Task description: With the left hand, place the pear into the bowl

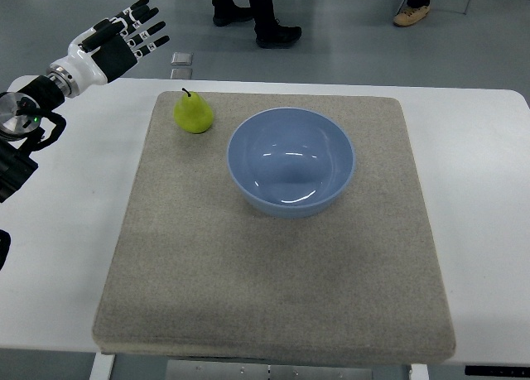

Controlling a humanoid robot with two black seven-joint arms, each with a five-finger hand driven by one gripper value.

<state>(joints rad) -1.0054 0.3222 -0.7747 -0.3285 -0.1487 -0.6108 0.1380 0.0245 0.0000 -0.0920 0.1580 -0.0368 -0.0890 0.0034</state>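
While the left hand (124, 34) is held up in the upper left of the frame, its black and white fingers (147, 24) are spread out straight and nothing is held in them. It is seen over the grey floor (348, 57), just past the far edge of the white table (74, 206), and its arm is seen coming in from the left edge. A green pear (193, 113) with a small dark stem is stood upright on the grey mat (273, 289), near the mat's upper left corner. The pear is placed just to the left of the blue bowl (291, 161) and is not touching it. The bowl is set on the mat a little above the middle of the frame, and nothing is seen inside it. The hand is kept well apart from the pear, up and to the left of it. At the top of the frame, the legs and shoes of people (257, 20) are seen on the floor.
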